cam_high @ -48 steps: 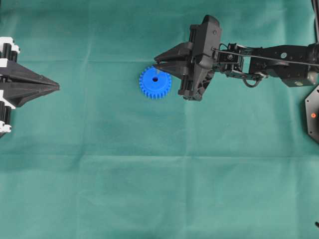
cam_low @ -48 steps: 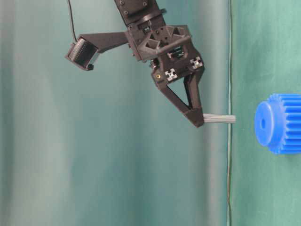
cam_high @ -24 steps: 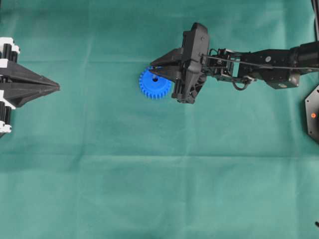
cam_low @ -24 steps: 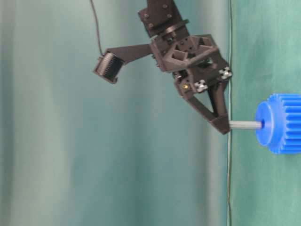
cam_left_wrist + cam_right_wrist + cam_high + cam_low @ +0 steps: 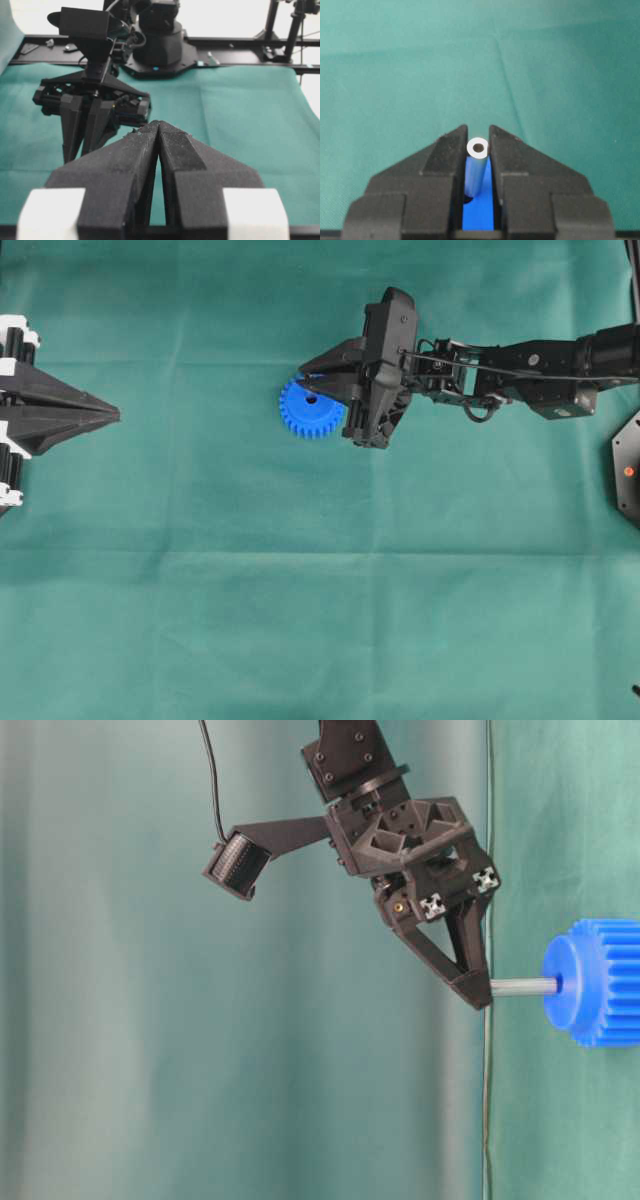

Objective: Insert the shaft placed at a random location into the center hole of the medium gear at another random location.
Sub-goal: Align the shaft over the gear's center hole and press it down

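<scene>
Green cloth (image 5: 320,620) is covering the whole worktop in the overhead view, creased in faint lines. One medium gear (image 5: 308,410), bright blue, is lying just under the tips of the right gripper (image 5: 305,377); one left gripper (image 5: 112,415) is resting well apart at the far side, its jaws pressed together on nothing. Wide open cloth is stretching away from both grippers on every side, and nothing else is lying on it.

Seen from table level, which is turned on its side, the right gripper (image 5: 478,992) is clamping one shaft (image 5: 522,986), a silvery pin that is running straight from the fingertips to the gear's (image 5: 595,982) raised hub. The shaft's far end is meeting the center hole (image 5: 557,984); how deep it is sitting I cannot tell.

From the left wrist, the left gripper (image 5: 159,127) is showing both jaws touching, with the right arm (image 5: 92,107) standing beyond it and a black base frame (image 5: 235,42) edging the cloth.

From the right wrist, the shaft (image 5: 476,167) is standing upright between the right gripper's (image 5: 478,134) jaws, blue gear (image 5: 479,215) directly beneath.
</scene>
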Robot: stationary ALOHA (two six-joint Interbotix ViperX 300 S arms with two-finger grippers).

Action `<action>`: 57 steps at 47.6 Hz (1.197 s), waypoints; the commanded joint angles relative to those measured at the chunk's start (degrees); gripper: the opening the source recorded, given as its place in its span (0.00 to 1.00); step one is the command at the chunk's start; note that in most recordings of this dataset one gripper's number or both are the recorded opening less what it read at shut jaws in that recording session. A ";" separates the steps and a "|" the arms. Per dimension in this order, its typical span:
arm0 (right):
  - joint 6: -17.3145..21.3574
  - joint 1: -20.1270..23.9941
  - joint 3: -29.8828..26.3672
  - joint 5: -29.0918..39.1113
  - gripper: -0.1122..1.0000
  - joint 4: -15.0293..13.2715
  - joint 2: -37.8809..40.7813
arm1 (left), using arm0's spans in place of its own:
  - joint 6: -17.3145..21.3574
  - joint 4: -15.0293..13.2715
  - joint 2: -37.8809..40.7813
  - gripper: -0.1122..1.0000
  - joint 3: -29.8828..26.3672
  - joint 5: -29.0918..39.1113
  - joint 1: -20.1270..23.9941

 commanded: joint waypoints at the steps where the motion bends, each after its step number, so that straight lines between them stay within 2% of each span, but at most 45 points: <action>1: -0.35 0.09 -0.35 0.35 0.23 0.18 -2.29 | -0.09 0.09 0.53 0.10 -0.79 -0.26 -0.18; 21: -0.62 0.35 -0.18 1.93 0.23 0.09 -5.45 | -0.09 0.09 0.53 0.10 -0.79 -0.26 -0.18; 57: -0.35 0.62 -0.18 -2.37 0.23 0.44 1.76 | -0.09 0.18 0.53 0.10 -0.79 -0.26 -0.09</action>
